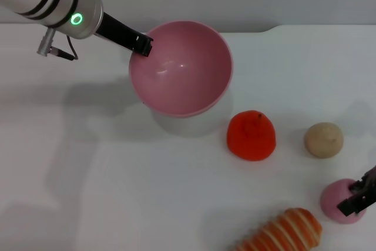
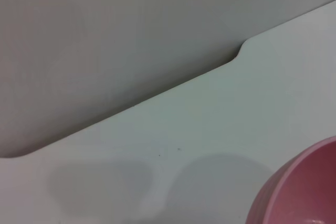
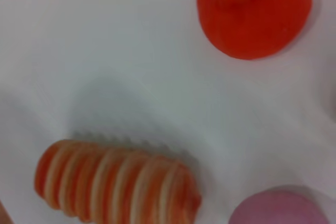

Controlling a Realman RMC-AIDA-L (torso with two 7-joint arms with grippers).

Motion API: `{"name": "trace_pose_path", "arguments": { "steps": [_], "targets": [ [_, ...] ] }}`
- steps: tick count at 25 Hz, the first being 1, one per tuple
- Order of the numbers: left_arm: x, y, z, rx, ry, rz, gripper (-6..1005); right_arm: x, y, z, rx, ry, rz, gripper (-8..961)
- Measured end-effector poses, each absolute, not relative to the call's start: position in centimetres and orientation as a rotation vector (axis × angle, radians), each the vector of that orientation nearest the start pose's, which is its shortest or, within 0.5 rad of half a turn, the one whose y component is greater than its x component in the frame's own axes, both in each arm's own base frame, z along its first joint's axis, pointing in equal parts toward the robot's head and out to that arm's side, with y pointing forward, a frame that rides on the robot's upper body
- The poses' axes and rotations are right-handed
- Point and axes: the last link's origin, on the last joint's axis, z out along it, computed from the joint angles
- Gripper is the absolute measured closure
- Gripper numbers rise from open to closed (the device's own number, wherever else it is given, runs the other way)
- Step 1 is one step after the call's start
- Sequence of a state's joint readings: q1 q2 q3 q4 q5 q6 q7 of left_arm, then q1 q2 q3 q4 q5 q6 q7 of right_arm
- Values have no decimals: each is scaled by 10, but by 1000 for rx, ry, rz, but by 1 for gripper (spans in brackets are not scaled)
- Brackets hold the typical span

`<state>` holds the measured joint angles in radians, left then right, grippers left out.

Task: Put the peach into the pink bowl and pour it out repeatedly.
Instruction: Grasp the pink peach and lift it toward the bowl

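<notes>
The pink bowl [image 1: 182,69] is held up off the white table and tipped toward me; its inside shows and holds nothing. My left gripper [image 1: 143,45] is shut on the bowl's far-left rim. Part of the bowl's wall also shows in the left wrist view [image 2: 299,192]. The peach [image 1: 335,199], small, round and pink, lies on the table at the near right, far from the bowl. My right gripper [image 1: 355,199] is right at the peach's right side, touching or nearly touching it. The peach also shows in the right wrist view [image 3: 278,211].
An orange-red fruit [image 1: 251,135] lies just right of the bowl and shows in the right wrist view [image 3: 254,11]. A beige ball [image 1: 323,140] lies beyond the peach. A striped orange bread [image 1: 285,233] lies at the front edge, also in the right wrist view [image 3: 115,182].
</notes>
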<state>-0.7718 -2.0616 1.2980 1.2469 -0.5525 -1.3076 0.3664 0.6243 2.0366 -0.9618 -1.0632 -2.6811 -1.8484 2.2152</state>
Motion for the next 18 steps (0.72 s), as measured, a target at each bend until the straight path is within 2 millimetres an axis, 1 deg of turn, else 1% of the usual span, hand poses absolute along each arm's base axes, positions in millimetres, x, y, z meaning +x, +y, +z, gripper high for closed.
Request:
{"name": "trace_pose_path", "arguments": {
  "steps": [14, 18],
  "targets": [
    [-134, 417, 12, -2377, -1012, 135, 949, 271, 328, 42, -2666, 1244, -646, 397],
    [-134, 417, 12, -2377, -1013, 134, 948, 273, 329, 39, -2656, 1218, -672, 410]
  ]
}}
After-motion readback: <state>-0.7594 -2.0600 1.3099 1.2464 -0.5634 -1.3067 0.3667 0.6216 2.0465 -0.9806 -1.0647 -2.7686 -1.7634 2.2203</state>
